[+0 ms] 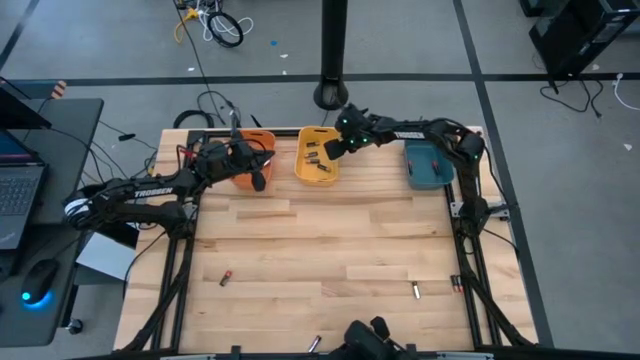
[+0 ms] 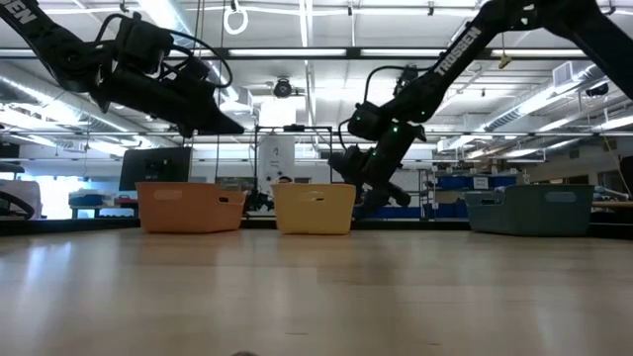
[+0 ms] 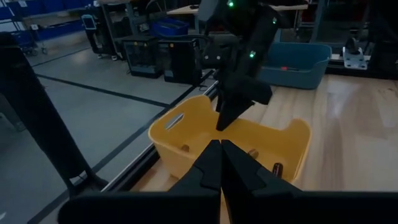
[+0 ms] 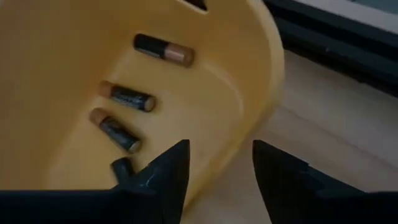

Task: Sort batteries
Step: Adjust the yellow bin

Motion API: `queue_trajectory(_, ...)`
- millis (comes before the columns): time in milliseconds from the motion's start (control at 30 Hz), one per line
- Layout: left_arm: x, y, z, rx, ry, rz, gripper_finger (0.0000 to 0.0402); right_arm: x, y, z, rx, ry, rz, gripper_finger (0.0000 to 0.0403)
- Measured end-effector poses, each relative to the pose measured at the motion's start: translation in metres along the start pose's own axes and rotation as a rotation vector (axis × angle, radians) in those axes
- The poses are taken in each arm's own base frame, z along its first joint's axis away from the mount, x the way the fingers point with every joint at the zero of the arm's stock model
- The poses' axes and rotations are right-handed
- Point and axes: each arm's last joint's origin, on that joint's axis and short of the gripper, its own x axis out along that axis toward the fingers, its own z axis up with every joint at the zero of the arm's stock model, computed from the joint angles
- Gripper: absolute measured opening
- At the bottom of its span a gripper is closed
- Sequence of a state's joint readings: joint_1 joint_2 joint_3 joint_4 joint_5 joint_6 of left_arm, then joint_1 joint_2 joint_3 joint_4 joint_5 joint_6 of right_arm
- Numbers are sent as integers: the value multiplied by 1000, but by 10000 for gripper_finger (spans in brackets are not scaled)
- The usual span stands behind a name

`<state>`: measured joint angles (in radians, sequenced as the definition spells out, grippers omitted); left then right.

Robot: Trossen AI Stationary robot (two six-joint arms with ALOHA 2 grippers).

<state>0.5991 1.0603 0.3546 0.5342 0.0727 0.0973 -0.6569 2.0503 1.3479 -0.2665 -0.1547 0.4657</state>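
Note:
Several batteries (image 4: 126, 97), dark with copper ends, lie on the floor of the yellow bin (image 4: 249, 56) at the table's far edge. My right gripper (image 4: 221, 163) hangs open over that bin's rim, its fingers (image 1: 333, 149) pointing down with nothing between them. My left gripper (image 3: 221, 152) is shut and empty, held over the orange bin (image 1: 262, 138) and pointing toward the yellow bin (image 3: 168, 134). Loose batteries lie on the table near its front edge: one at the left (image 1: 226, 277), two at the right (image 1: 416, 290) (image 1: 455, 284).
A teal bin (image 1: 430, 168) stands at the far right, next to the yellow bin (image 1: 303, 160). Another small battery (image 1: 315, 343) lies at the front edge. The wooden table (image 1: 330, 240) between bins and loose batteries is bare. Cables and a laptop sit off the table's left side.

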Motion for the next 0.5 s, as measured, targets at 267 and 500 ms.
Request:
queue_trajectory(267, 0, 2, -2, 2, 16, 8, 8, 3, -3, -3, -50, 1, -68, 74)
queue_trajectory(500, 0, 2, -2, 0, 17, 9, 8, -2, -3, 0, -107, -28, -115, 20)
